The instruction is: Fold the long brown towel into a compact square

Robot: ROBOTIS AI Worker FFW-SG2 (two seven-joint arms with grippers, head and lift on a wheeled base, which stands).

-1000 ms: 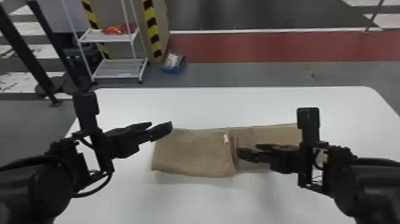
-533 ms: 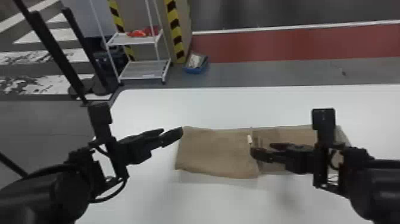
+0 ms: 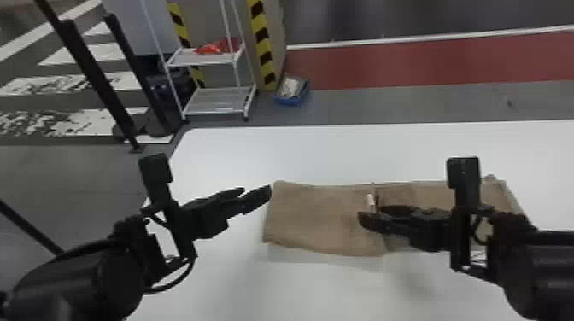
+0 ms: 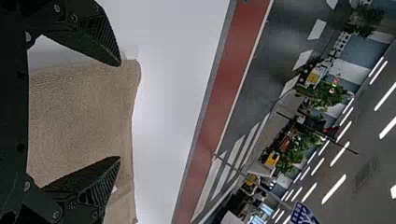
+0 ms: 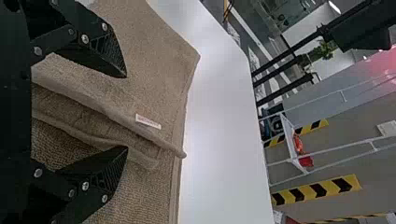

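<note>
The towel [image 3: 316, 217] lies long across the tabletop [image 3: 324, 153], its length running left to right in the head view. Near its middle, two folded edges run side by side across it, with a narrow channel of cloth between them. A small white label [image 3: 370, 200] sits at one of these edges. The towel's left part is flat, with a slightly slanting near side.

The right tool [image 3: 370, 212] is over the middle of the towel, close by the label; it is released and spread apart, grasping nothing. Whether it touches the cloth, I cannot tell. The left tool [image 3: 257, 191] is by the towel's left end, also released and spread wide, with nothing clenched in it.

Beyond the tabletop, on the floor, stand a white rack [image 3: 220, 100] with a red item [image 3: 218, 46] on its upper shelf, and a blue box [image 3: 291, 101] near it.
</note>
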